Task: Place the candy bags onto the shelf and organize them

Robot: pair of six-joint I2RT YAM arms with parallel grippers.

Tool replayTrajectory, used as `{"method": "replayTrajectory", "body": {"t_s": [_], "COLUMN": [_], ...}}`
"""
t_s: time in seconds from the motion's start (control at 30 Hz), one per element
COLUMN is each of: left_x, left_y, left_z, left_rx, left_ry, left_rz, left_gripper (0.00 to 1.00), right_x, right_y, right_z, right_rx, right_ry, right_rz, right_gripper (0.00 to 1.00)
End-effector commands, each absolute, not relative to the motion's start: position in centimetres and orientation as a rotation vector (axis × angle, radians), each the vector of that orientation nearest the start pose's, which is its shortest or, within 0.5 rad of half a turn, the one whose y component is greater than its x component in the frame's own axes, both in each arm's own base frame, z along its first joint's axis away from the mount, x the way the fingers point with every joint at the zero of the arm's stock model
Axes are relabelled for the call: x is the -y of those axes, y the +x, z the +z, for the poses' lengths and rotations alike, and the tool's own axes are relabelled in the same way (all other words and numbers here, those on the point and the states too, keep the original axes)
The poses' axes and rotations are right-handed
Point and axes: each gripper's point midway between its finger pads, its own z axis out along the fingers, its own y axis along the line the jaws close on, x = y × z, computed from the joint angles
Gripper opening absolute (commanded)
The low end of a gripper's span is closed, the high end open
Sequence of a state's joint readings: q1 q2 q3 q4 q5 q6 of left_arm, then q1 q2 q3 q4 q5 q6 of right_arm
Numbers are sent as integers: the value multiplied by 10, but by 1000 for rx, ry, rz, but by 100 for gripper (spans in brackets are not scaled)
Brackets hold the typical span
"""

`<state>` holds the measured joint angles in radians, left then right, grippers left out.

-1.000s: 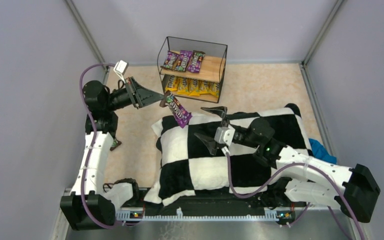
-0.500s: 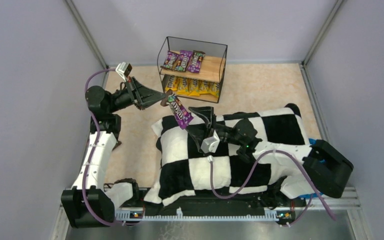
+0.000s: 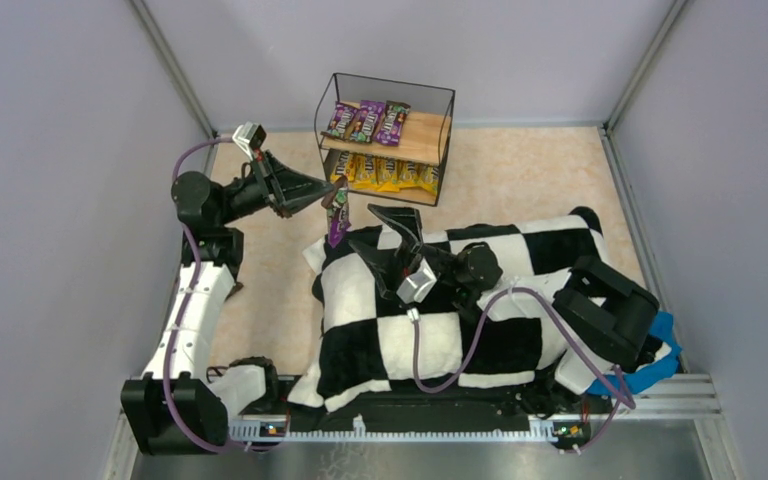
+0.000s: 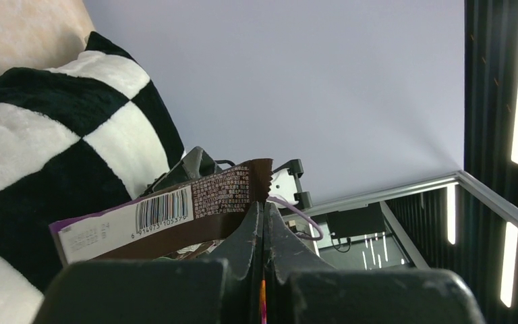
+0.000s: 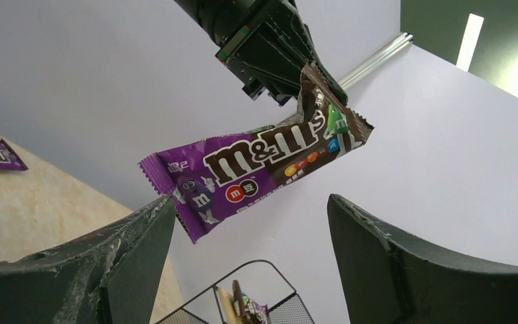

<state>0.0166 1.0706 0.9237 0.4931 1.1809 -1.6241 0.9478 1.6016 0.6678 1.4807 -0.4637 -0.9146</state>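
The left gripper [image 3: 326,198] is clamped on one short end of a purple candy bag [image 3: 337,221], its fingers pressed together on the brown crimped edge. The bag hangs free in the air just in front of the shelf [image 3: 431,136], off its near left corner, with its long side pointing mostly down and away from the shelf

The right gripper [image 3: 372,236] has its fingers wide apart and holds nothing. It hovers in front of the shelf too, just beside the hanging bag and on the side toward the shelf's middle. In the right wrist view the bag lies across the gap between the two fingers, a little beyond their tips, with its long side running from one finger toward the other rather than along them

On the shelf, three purple bags [image 3: 365,120] lie side by side on the left part of the upper board, and the right part is bare wood. A row of yellow bags [image 3: 385,173] fills the lower board. A checkered cushion [image 3: 400,340] lies in front of the shelf, under the right arm

This looks like a handover. The open fingers would have to come forward and turn, or the bag would bridge the gap instead of sitting in it
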Motion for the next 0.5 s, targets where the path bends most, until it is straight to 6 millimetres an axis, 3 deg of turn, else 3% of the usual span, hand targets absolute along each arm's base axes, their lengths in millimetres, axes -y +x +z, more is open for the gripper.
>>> {"method": "replayTrajectory", "body": {"t_s": [0.0, 0.33, 0.47], "left_x": [176, 177, 184], "left_y": [238, 241, 237], "left_z": [433, 436, 433], "left_rx": [-1736, -1732, -1749], "left_ry": [-26, -22, -12], "left_rz": [-1942, -1940, -1960], "left_gripper": [0, 0, 0], "right_x": [-385, -394, -390], "right_y": [212, 223, 223], "right_z": [355, 345, 358], "right_rx": [-186, -216, -218], "right_ry": [-941, -935, -888], "right_rz": [272, 275, 284], "right_gripper": [84, 86, 76]}}
